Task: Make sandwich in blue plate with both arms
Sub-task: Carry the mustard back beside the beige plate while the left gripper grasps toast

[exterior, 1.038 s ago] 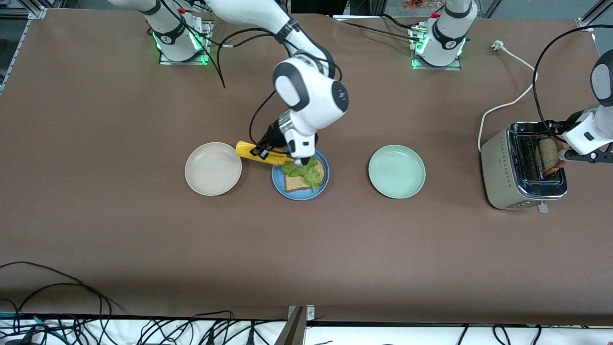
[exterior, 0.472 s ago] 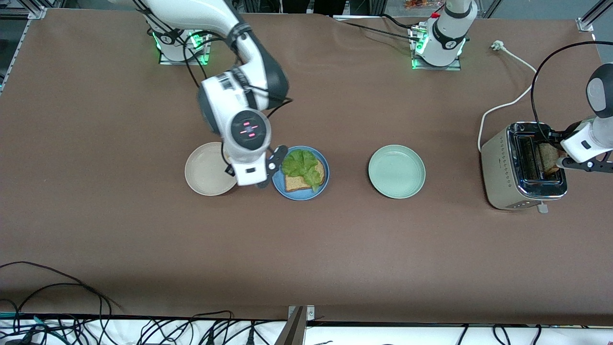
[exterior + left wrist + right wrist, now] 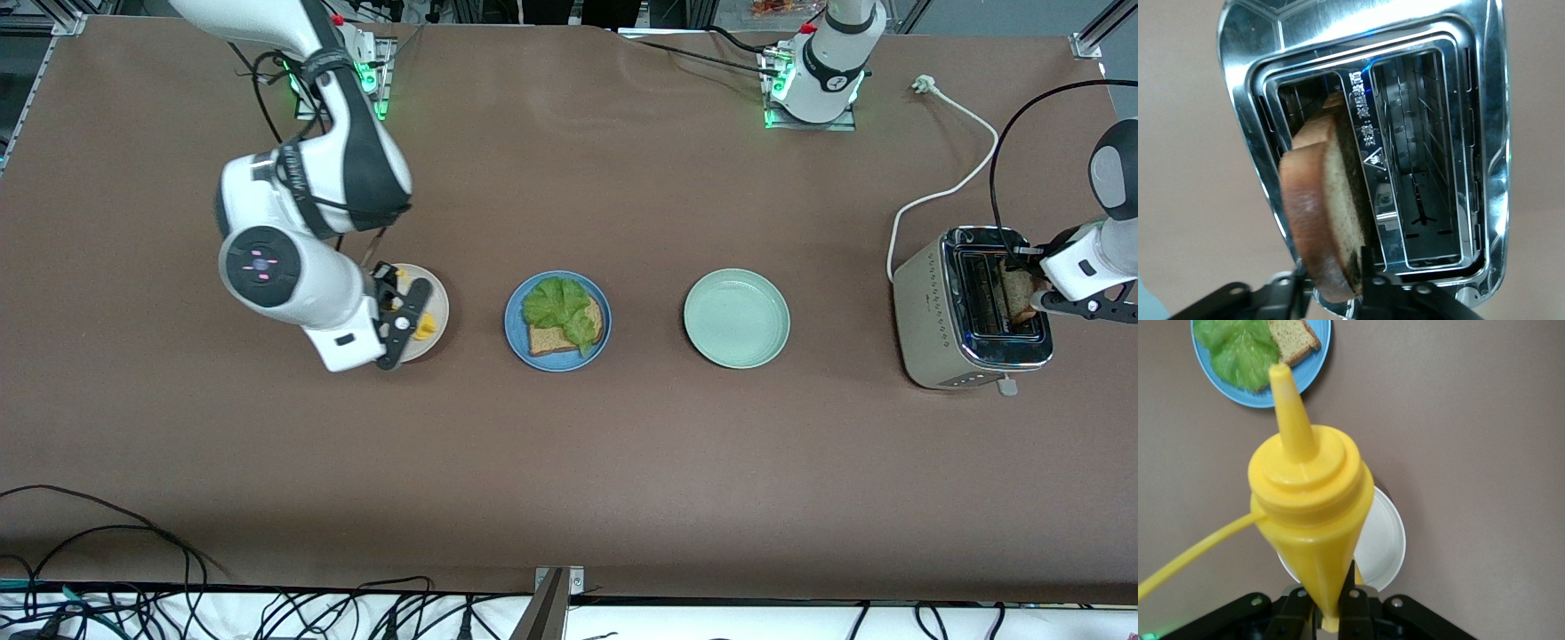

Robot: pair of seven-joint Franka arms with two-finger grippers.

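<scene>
The blue plate (image 3: 557, 321) sits on the brown table (image 3: 569, 462) near its middle, between a beige plate (image 3: 435, 307) toward the right arm's end and a pale mint-green plate (image 3: 736, 318) toward the left arm's end; the three plates form a row, each well apart from the next. On the blue plate lies one slice of brown bread (image 3: 558, 335) with a crinkled lettuce leaf (image 3: 556, 304) spread over the part of it farther from the front camera and reaching the plate's rim. The right gripper (image 3: 402, 313) hangs over the beige plate, its fingers clamped together on the narrow end of a yellow squeeze bottle (image 3: 1309, 513); in the right wrist view the bottle's nozzle points away from the gripper, with the beige plate underneath it and the blue plate with its bread and lettuce farther off. At the left arm's end of the table stands a shiny toaster (image 3: 967, 311) with two slots on top and a white cord (image 3: 942, 191) running toward the table's edge by the bases. The left gripper (image 3: 1038, 298) is over the toaster, its fingers (image 3: 1367, 265) closing on the two faces of a second bread slice (image 3: 1325, 200), which stands on edge partly inside one slot with its crust toward the wrist camera.
</scene>
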